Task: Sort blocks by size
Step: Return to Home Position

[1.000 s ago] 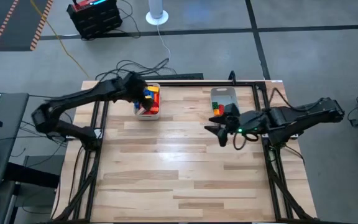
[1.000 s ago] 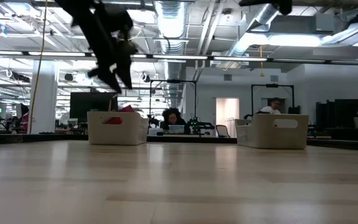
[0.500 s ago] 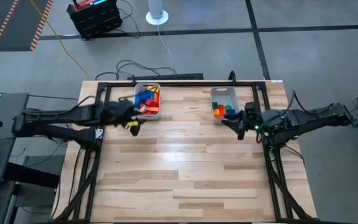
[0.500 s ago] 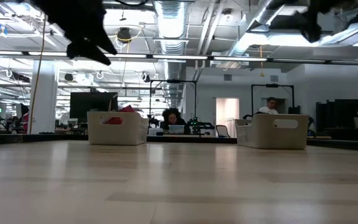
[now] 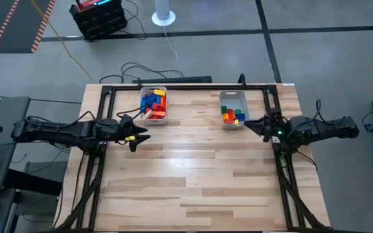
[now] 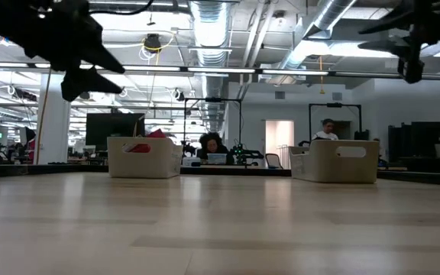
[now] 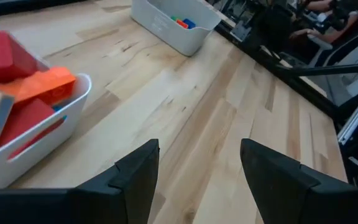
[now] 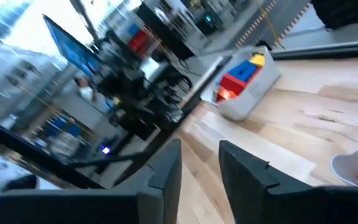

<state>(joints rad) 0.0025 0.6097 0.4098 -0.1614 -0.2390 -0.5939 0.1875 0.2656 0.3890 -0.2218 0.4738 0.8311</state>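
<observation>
Longer blocks [image 5: 153, 103] in red, orange, blue and tan lie heaped in the left clear bin [image 5: 142, 115]. Small red, orange, green, yellow and blue blocks [image 5: 230, 115] fill the right bin [image 5: 232, 97]. My left gripper [image 5: 135, 134] hangs open above the table just near-left of the left bin, with nothing between its fingers [image 7: 138, 171]. My right gripper [image 5: 263, 125] hangs to the right of the right bin. Its fingers [image 8: 166, 171] stand a narrow gap apart and hold nothing.
Both bins stand near the table's far edge, with bare wood between them [image 5: 193, 110] and across the whole near half. A black frame rail [image 5: 186, 86] runs along the far edge. In the low view people sit at desks in the room behind.
My left gripper has left the spot over the left bin, swinging toward the table's left and near side. My right gripper has drawn back toward the table's right edge, away from the right bin, and its fingers have come closer together.
</observation>
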